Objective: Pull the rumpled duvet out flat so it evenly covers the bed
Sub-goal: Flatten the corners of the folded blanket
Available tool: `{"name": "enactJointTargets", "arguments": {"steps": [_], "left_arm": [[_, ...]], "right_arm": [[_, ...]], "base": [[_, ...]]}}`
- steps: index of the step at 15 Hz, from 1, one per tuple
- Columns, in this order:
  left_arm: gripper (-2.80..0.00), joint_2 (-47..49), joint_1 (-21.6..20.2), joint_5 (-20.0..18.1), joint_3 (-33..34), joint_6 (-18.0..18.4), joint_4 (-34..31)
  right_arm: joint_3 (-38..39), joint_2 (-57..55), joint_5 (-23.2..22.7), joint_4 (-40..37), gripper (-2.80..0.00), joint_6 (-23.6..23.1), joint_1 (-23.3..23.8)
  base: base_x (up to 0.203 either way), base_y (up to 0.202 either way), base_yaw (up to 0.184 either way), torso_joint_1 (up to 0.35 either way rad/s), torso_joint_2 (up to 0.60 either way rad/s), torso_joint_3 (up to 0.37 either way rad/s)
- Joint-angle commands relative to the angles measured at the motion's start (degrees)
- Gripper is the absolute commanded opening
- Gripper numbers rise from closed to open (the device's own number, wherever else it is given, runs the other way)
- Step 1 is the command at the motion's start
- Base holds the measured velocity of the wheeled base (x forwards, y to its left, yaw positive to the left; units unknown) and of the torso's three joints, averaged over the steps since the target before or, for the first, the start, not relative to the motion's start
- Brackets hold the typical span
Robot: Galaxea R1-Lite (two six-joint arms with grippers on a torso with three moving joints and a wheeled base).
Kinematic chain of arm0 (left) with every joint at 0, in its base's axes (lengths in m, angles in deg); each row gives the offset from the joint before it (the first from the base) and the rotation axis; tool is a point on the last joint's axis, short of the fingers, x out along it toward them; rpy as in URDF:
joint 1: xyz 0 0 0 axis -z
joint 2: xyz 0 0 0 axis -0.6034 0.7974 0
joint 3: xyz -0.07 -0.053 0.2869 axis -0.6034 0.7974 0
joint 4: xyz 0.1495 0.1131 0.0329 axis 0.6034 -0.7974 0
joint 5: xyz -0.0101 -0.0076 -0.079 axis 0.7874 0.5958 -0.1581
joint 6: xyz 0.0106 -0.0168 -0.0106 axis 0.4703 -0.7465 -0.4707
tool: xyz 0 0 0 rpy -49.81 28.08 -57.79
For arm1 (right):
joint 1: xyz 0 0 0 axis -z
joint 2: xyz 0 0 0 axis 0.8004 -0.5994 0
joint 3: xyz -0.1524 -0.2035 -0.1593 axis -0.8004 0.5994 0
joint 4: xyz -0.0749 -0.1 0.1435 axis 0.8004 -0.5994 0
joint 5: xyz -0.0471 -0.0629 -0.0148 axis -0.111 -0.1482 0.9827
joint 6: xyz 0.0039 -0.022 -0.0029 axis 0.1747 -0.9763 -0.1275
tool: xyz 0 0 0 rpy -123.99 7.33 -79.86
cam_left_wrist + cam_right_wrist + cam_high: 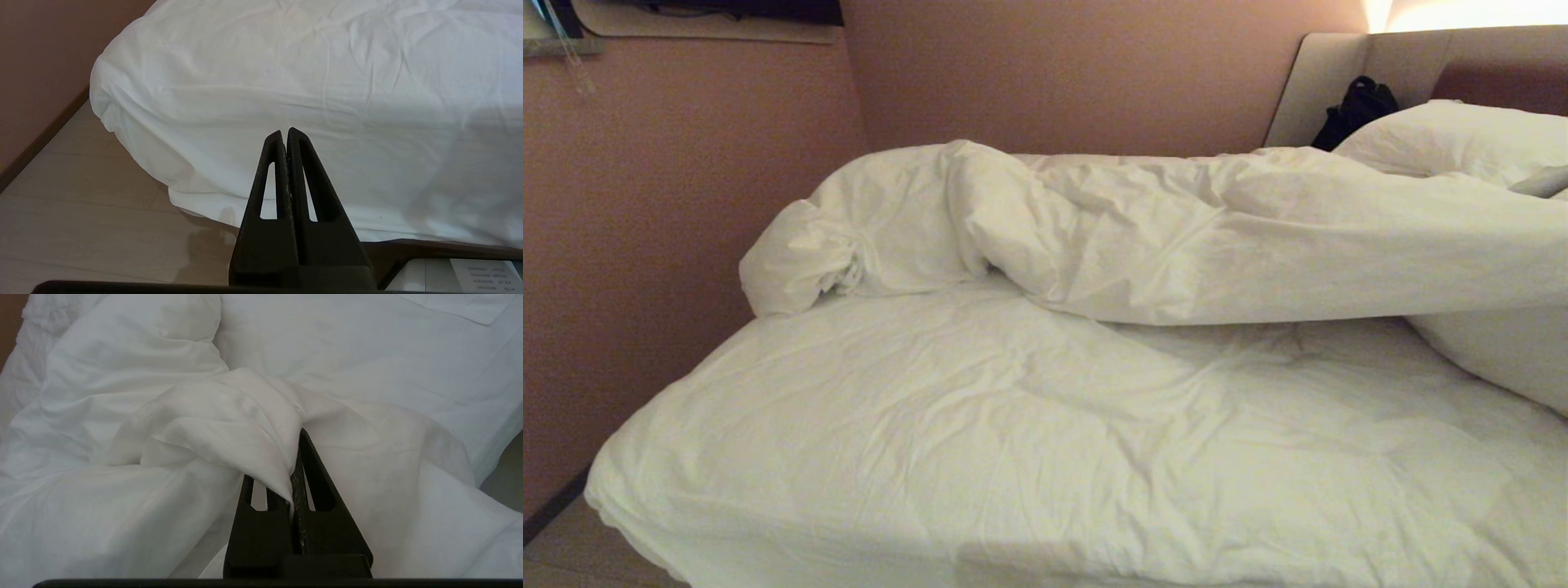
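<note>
My right gripper is clamped on a bunched fold of the duvet, the cloth pinched between my closed fingers and gathered into a peak right at the tips. Out from that pinch the quilt spreads away in loose creases, and beyond it lies a pillow and flatter white bedding. From my head camera the duvet lies heaped in a long ridge across the far half of the bed, with the near half showing smoother white cloth. I judge I am in the pulling step: fold secured, spread not yet done. Next I should draw this fold steadily toward the uncovered side, keeping the grip firm. My left gripper hangs parked with fingers together, near the mattress corner, above the floor.
</note>
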Motion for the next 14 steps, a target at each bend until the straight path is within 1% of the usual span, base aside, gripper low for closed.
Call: {"name": "enactJointTargets", "arguments": {"steps": [1, 5, 6, 9, 12, 14], "left_arm": [[-2.80, 0.00, -0.02, 0.02, -0.01, 0.00, -0.05], [-2.80, 0.00, -0.02, 0.02, -0.01, 0.00, -0.05], [-2.80, 0.00, -0.02, 0.02, -0.01, 0.00, -0.05], [-2.80, 0.00, -0.02, 0.02, -0.01, 0.00, -0.05], [-2.80, 0.00, -0.02, 0.02, -0.01, 0.00, -0.05], [-2.80, 0.00, -0.02, 0.02, -0.01, 0.00, -0.05]], "right_arm": [[0.05, 0.53, -0.37, -0.35, -2.80, 0.05, 0.10], [0.32, 0.35, -0.45, -0.48, -2.80, -0.04, 0.01], [0.36, 0.44, -0.50, -0.61, 0.00, -0.08, 0.01], [0.32, 1.25, -1.01, -2.59, 0.00, -0.21, -0.31], [0.32, 3.60, -6.59, -6.32, 0.00, -1.47, -0.54], [0.39, 6.84, -11.60, -9.87, 0.00, -2.36, -1.60]], "base": [[0.000, 0.000, 0.000, 0.000, 0.00, 0.000], [0.000, 0.000, 0.000, 0.000, 0.00, 0.000], [0.000, 0.000, 0.000, 0.000, 0.00, 0.000], [0.000, 0.000, 0.000, 0.000, 0.00, 0.000], [0.000, 0.000, 0.000, 0.000, 0.00, 0.000], [0.000, 0.000, 0.000, 0.000, 0.00, 0.000]]}}
